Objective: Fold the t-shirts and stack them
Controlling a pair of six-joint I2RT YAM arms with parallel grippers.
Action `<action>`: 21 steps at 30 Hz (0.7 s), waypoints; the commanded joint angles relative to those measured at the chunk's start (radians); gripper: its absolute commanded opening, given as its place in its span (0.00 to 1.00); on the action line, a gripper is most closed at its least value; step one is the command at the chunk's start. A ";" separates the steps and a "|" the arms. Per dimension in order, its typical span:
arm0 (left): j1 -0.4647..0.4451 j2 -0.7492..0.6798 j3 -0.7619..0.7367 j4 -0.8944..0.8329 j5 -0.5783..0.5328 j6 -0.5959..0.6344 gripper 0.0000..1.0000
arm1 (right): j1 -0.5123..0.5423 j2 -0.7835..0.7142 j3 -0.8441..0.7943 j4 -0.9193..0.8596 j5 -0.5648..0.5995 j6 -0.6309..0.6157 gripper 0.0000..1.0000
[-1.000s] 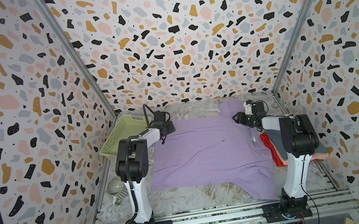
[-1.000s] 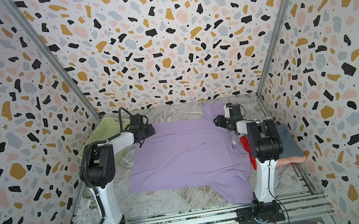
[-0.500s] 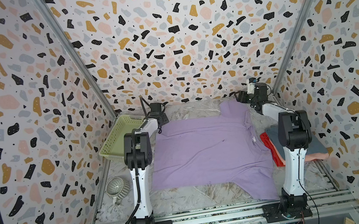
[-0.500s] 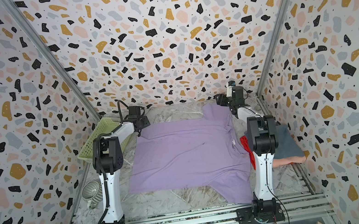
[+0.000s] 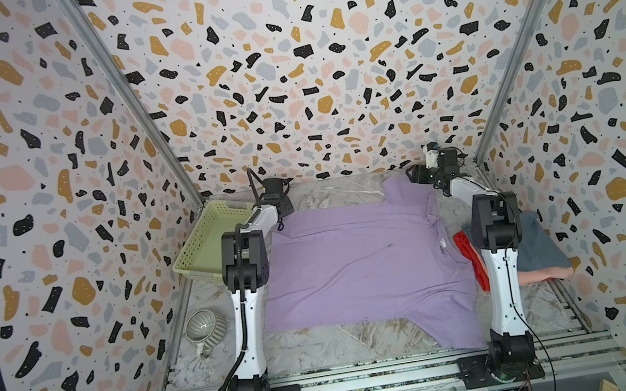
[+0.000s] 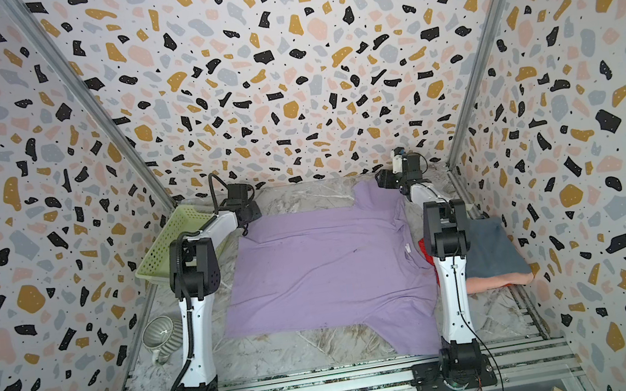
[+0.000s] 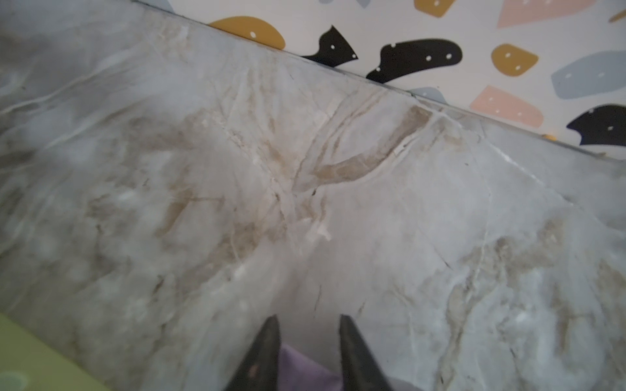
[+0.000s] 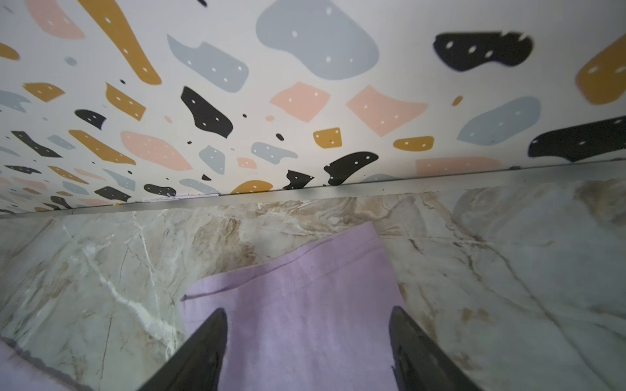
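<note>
The lavender t-shirt (image 5: 354, 257) lay flat mid-table, unmoved, and there, the left gripper (image 7: 307, 320), gaping a second before, was closing on its far-left corner, while the right gripper (image 8: 308, 309) stood wide apart over the far-right sleeve.

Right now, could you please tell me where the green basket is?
In both top views the basket sits far left on the table, against the left wall, beside the left arm and beyond the ribbed mug.
</note>
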 commanded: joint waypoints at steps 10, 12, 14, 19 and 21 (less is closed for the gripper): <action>-0.003 -0.084 -0.144 0.072 0.048 -0.037 0.00 | 0.017 0.111 0.240 -0.198 0.130 -0.049 0.75; -0.004 -0.092 -0.155 0.079 0.063 -0.039 0.00 | 0.030 0.123 0.252 -0.213 0.180 -0.080 0.75; -0.004 -0.106 -0.171 0.093 0.077 -0.039 0.00 | 0.041 0.138 0.272 -0.222 0.192 -0.102 0.75; -0.004 -0.138 -0.206 0.118 0.091 -0.042 0.00 | 0.059 0.228 0.419 -0.339 0.218 -0.093 0.69; -0.004 -0.148 -0.213 0.123 0.092 -0.042 0.00 | 0.069 0.244 0.434 -0.379 0.227 -0.087 0.62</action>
